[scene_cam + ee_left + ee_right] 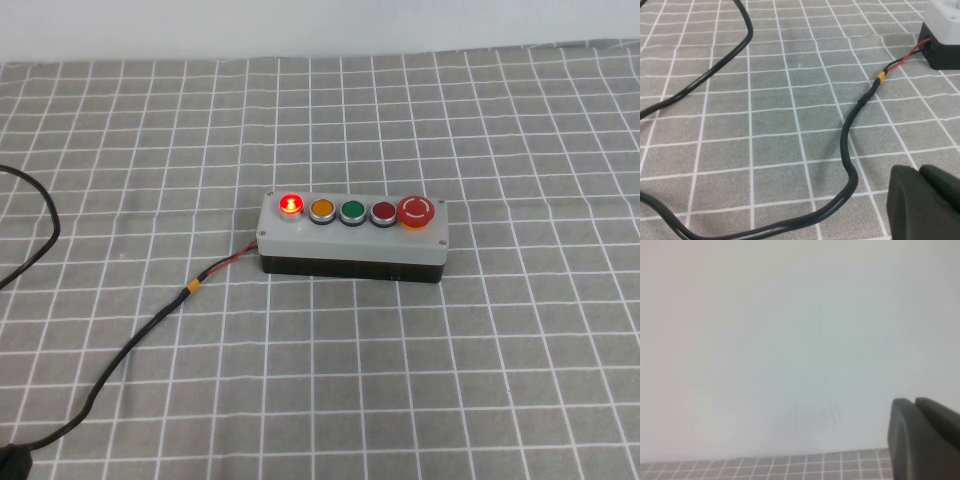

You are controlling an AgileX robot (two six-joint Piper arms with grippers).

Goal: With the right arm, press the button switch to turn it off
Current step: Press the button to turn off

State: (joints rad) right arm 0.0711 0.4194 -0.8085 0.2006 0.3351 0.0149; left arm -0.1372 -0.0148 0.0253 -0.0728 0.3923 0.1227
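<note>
Right gripper (925,440) faces the pale wall, its jaw spread impossible to tell, as with the left gripper (925,202) beside the black cable (847,150); only the left one's tip shows from above. Mid-cloth sits the button switch (352,238), its leftmost red button (291,205) lit; the right arm should probably descend squarely on one button, clear of neighbours

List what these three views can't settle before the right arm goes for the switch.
- Right gripper: right wrist view shows one corner against a blank wall; the button switch is absent there.
- Left gripper: cut off by the left wrist frame edge.
- Both arms: outside the high view, save the left gripper's tip.
- Black cable: its far end leaves every frame.
</note>
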